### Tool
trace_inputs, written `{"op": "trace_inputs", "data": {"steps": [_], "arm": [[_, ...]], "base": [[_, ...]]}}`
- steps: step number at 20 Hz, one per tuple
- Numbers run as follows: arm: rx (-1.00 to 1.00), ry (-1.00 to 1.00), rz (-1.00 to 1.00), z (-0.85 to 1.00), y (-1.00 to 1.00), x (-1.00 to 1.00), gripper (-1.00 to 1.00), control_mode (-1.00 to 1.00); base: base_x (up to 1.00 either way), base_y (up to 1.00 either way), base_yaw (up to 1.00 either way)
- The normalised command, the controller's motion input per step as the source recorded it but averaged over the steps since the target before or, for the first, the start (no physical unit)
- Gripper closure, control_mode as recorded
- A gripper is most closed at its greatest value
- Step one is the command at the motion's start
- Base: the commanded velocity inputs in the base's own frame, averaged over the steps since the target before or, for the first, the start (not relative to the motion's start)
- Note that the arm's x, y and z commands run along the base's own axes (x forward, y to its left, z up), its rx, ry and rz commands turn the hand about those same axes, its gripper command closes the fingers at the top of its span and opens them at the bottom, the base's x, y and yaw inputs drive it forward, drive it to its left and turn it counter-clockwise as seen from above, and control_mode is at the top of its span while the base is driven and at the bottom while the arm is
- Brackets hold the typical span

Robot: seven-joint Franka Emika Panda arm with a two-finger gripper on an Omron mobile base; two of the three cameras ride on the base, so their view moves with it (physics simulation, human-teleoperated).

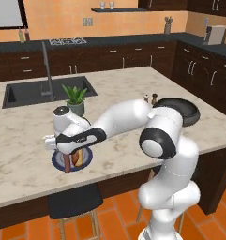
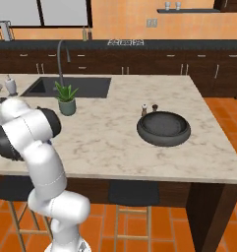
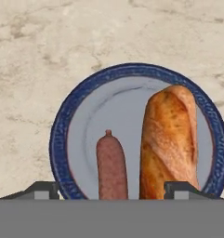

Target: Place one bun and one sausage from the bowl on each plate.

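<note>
Here you have the pale marbled stone bench (image 1: 133,89), a wide island with a dark sink let into its far side. Toward its right end sits the wide, shallow dark grey-black bowl (image 2: 163,129), well apart from the flat round plate with the dark blue rim and pale grey centre (image 3: 132,74), which lies near the bench's front edge. Your hand (image 3: 111,188) hangs directly over that plate with its jaws spread wide and nothing between them; the sausage and the bun both sit in the gap below, ungripped. On the plate the tan-orange elongated bun (image 3: 170,139) lies just beside the slim dark reddish-brown sausage (image 3: 112,165), the two roughly parallel. A small green potted plant (image 1: 75,99) stands behind the plate.
</note>
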Motion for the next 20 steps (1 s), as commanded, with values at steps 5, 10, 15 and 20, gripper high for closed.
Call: {"op": "trace_inputs", "data": {"steps": [5,10,15,20], "arm": [[0.19,-0.32,0.00,0.72,-0.92,-0.54,-1.00,-1.00],[0.26,-0.50,0.00,0.97,-1.00,-0.92,-1.00,-1.00],[0.30,-0.49,0.00,1.00,-1.00,-0.92,-1.00,-1.00],[0.31,-0.53,0.00,1.00,-0.98,-0.79,-1.00,-1.00]], "base": [[0.00,0.00,0.00],[0.00,0.00,0.00],[0.00,0.00,0.00],[0.00,0.00,0.00]]}}
